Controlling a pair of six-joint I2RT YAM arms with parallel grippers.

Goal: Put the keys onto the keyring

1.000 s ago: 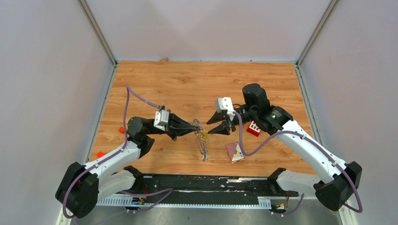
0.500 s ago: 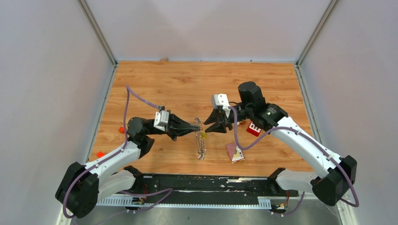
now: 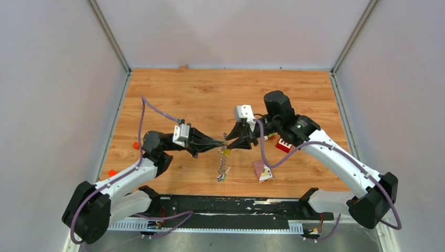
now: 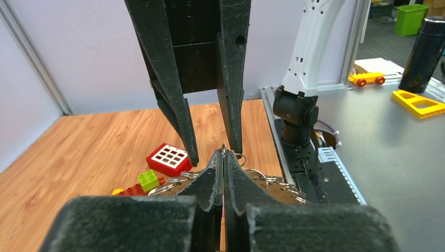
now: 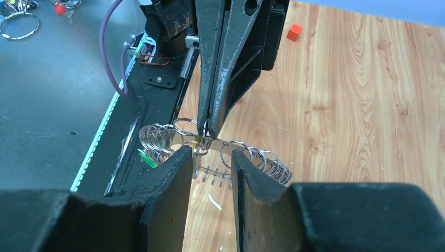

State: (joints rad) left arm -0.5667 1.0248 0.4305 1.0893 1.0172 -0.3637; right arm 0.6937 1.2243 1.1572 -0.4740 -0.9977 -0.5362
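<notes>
Left gripper (image 3: pixel 220 145) was clamped shut on keyring (image 3: pixel 223 167), rest dangling below; right gripper (image 3: pixel 229 146) jaws stood part open, straddling the ring's top

The top camera is fixed high above the near edge of the wooden table (image 3: pixel 210 89) and looks down on all of it from far away. The left wrist camera sits close behind the left gripper (image 4: pixel 224 157) and faces to the right side. The right wrist camera sits close behind the right gripper (image 5: pixel 209 156) and faces to the left side. All three views share the keyring (image 5: pixel 265 160) between the fingertips.
</notes>
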